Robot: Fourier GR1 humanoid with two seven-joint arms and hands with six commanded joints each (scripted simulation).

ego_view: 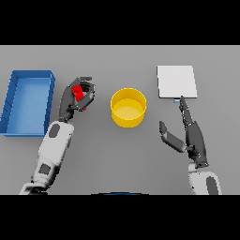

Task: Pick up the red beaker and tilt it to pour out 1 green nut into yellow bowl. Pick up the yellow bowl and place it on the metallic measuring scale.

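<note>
At the far left of the grey worktop (pixel 117 154) lies one blue tray (pixel 28 101), a long open box running from 12 to 6 o'clock, with nothing visible inside it. Just beside its right wall, at 3 o'clock from it, the left hand (pixel 75 98) is raised on an arm that climbs in from the lower left, forearm slanting up toward 1 o'clock. Its fingers and thumb are curled round the one red beaker (pixel 78 93), which is largely hidden by the dark fingers, so its tilt and contents cannot be told. At 3 o'clock from that hand, apart from it with bare worktop between, stands the single yellow bowl (pixel 128 108), upright, round and showing only its yellow floor; nothing lies between hand and bowl. Farther right, at roughly 2 o'clock from the bowl and clear of it, sits the one pale square metallic measuring scale (pixel 176 81). The right hand (pixel 190 133) shows at 6 o'clock from the scale, its fingers straight and pointing toward 12 o'clock, one fingertip close to the scale's near edge, the thumb spread toward 10 o'clock; it grips nothing.
</note>
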